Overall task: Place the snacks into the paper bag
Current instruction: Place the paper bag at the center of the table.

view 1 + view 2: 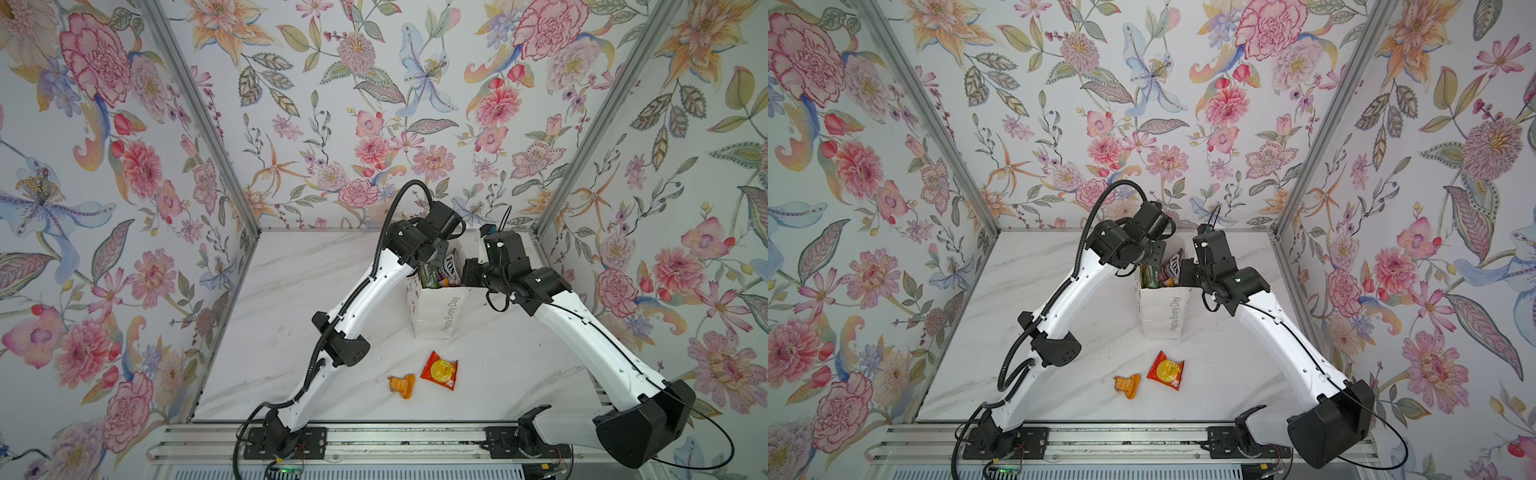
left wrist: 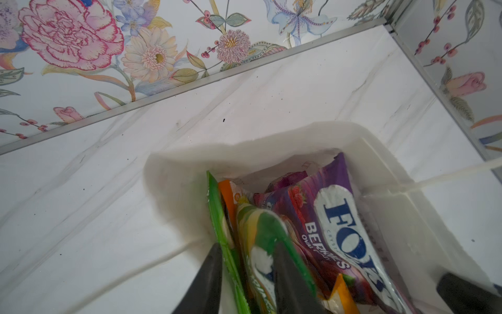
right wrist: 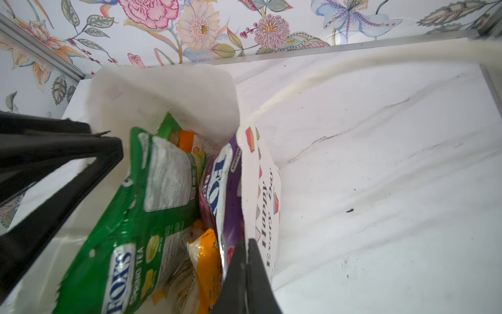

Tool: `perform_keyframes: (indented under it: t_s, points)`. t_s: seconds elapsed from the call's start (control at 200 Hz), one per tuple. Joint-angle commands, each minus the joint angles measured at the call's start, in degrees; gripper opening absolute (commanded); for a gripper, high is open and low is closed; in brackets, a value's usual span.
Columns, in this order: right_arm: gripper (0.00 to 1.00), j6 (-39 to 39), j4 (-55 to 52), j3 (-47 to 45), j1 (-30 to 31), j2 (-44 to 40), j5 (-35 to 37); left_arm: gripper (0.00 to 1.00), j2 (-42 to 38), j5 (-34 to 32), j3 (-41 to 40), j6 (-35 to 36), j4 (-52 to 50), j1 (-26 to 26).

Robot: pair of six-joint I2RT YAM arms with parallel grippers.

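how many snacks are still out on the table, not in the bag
2: a red-orange sachet and an orange-wrapped snack beside it, both on the table nearer the robot than the paper bag. More may be hidden.

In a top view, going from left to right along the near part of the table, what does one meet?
Left arm's base → orange-wrapped bar → red-orange sachet → right arm's base.
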Motion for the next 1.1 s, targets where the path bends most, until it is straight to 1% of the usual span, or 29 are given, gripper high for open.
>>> perform_keyframes:
  t_s: [0.0,0.08,0.125,0.205,0.25,0.335,0.35,0.36,0.365,0.38,0.405,0.43,0.52,0.581,0.641,0.686,0.721,0.751,0.811,0.871,0.976,1.096]
  points:
    - [0.00,-0.67,3.13,1.78,-0.23,-1.59,-1.12,0.51,-3.83,-0.17,1.02,0.67,0.56,0.09]
    - [0.00,-0.35,3.16,0.73,-0.67,-1.80,-1.12,0.60,-5.25,-1.89,0.97,1.32,0.86,0.06]
    - [0.00,-0.29,3.18,0.19,-0.93,-2.06,-1.28,0.64,-6.53,-2.79,0.97,2.32,1.54,0.06]
    - [0.00,-0.26,3.16,-0.59,-1.45,-2.59,-1.51,0.72,-8.52,-3.93,0.96,6.60,3.93,0.10]
    - [0.00,-0.40,3.18,-0.94,-1.69,-2.90,-1.72,0.73,-9.43,-4.61,0.93,8.88,5.00,0.61]
    - [0.00,-0.50,3.16,-1.54,-1.92,-3.44,-1.86,0.74,-10.73,-5.63,0.63,10.21,5.09,3.29]
    - [0.00,-0.51,3.19,-1.57,-1.96,-3.60,-1.83,0.75,-11.09,-5.89,0.09,10.24,4.97,3.85]
    - [0.00,-0.47,3.20,-1.65,-2.02,-3.66,-1.87,0.82,-11.39,-6.05,-0.30,10.31,4.97,4.14]
    - [0.00,-0.44,3.20,-1.70,-2.04,-3.71,-1.89,0.84,-11.63,-6.10,-0.50,10.31,4.97,4.31]
    - [0.00,-0.50,3.16,-1.83,-2.00,-3.76,-1.98,0.86,-12.23,-6.09,-1.42,10.43,5.02,4.78]
    - [0.00,-0.51,3.14,-2.04,-2.14,-3.91,-2.04,0.93,-13.37,-6.07,-3.03,10.83,5.26,5.39]
    - [0.00,-0.52,3.19,-2.23,-2.20,-4.10,-2.15,0.98,-14.75,-6.32,-4.96,11.30,5.55,5.93]
    - [0.00,-0.63,3.17,-2.77,-2.76,-4.38,-2.52,0.99,-20.31,-7.42,-12.05,12.35,6.59,7.24]
    - [0.00,-0.75,3.15,-2.94,-3.13,-4.38,-2.85,0.99,-24.68,-8.07,-17.80,12.96,7.30,7.18]
    - [0.00,-0.76,3.13,-2.97,-3.23,-4.36,-3.06,0.99,-29.80,-9.85,-26.61,14.97,9.63,5.57]
    - [0.00,-0.74,3.25,-3.03,-3.29,-4.30,-3.17,0.99,-34.79,-11.96,-36.09,17.42,13.09,3.04]
    - [0.00,-0.69,3.25,-3.00,-3.36,-4.23,-3.28,0.99,-39.38,-12.07,-44.81,18.59,18.01,1.32]
    - [0.00,-0.78,3.27,-2.99,-3.32,-4.18,-3.32,0.99,-43.82,-10.18,-52.94,18.83,23.15,0.69]
    - [0.00,-0.83,3.28,-2.99,-3.39,-4.17,-3.43,0.99,-53.66,-4.18,-69.07,18.37,35.13,0.53]
    - [0.00,-0.77,3.21,-3.28,-3.33,-4.35,-3.51,0.99,-62.04,-0.49,-81.40,16.38,44.25,0.56]
    - [0.00,-0.76,3.25,-3.94,-3.37,-4.85,-3.24,0.99,-73.22,1.54,-97.71,11.53,54.99,0.61]
    - [0.00,-0.69,3.29,-4.61,-3.41,-5.25,-3.05,0.99,-82.31,7.26,-112.50,5.40,64.72,0.61]
